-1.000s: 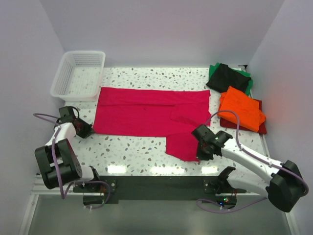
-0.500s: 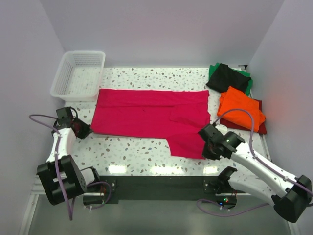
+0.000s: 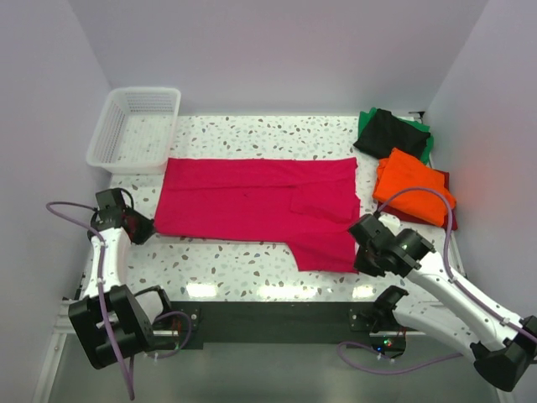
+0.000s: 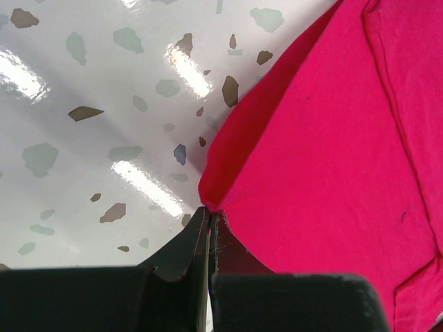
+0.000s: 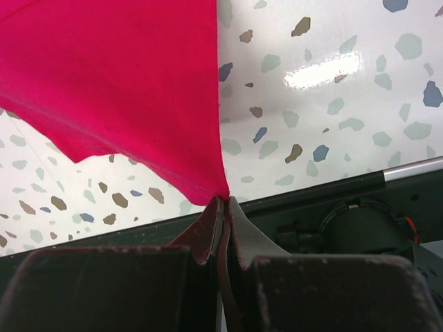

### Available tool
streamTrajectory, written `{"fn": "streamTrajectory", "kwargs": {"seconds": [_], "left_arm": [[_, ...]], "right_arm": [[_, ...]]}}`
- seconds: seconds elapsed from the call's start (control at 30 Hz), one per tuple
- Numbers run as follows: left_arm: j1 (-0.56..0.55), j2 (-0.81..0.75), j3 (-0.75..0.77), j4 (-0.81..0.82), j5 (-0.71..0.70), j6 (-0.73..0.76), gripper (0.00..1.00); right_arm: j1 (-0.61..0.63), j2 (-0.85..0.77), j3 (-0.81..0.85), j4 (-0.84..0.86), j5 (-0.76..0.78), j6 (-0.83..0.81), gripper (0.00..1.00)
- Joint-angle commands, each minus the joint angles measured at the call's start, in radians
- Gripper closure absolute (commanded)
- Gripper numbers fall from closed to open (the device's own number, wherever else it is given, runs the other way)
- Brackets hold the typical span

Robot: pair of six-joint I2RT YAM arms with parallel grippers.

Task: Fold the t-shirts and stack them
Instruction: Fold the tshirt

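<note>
The pink t-shirt (image 3: 252, 201) lies spread flat across the middle of the worktop (image 3: 218, 256). The left tool (image 4: 209, 220) is pinched tight on its near-left corner, and the right tool (image 5: 223, 203) on its near-right corner. A white basket (image 3: 134, 126) sits at the far left, just off the shirt. An orange t-shirt (image 3: 413, 186) and a black t-shirt (image 3: 386, 132) are piled far right. The pinches only show in the wrist views, and the piles only from the top.

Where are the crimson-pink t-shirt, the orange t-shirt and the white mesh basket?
crimson-pink t-shirt (image 3: 252, 197): top external view, middle of cloth
orange t-shirt (image 3: 414, 186): top external view, its centre
white mesh basket (image 3: 147, 91): top external view, far rim
</note>
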Motion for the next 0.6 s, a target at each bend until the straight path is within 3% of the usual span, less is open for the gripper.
{"fn": "streamTrajectory", "kwargs": {"seconds": [0.0, 0.33, 0.57], "left_arm": [[0.004, -0.039, -0.007, -0.045, -0.032, -0.004, 1.0], [0.004, 0.003, 0.007, -0.049, -0.016, -0.039, 1.0], [0.004, 0.09, 0.098, -0.016, -0.013, -0.057, 1.0]], "right_arm": [[0.006, -0.016, 0.064, -0.056, 0.049, 0.015, 1.0], [0.005, 0.1, 0.213, -0.027, 0.178, -0.078, 1.0], [0.005, 0.2, 0.34, 0.053, 0.288, -0.178, 1.0]]}}
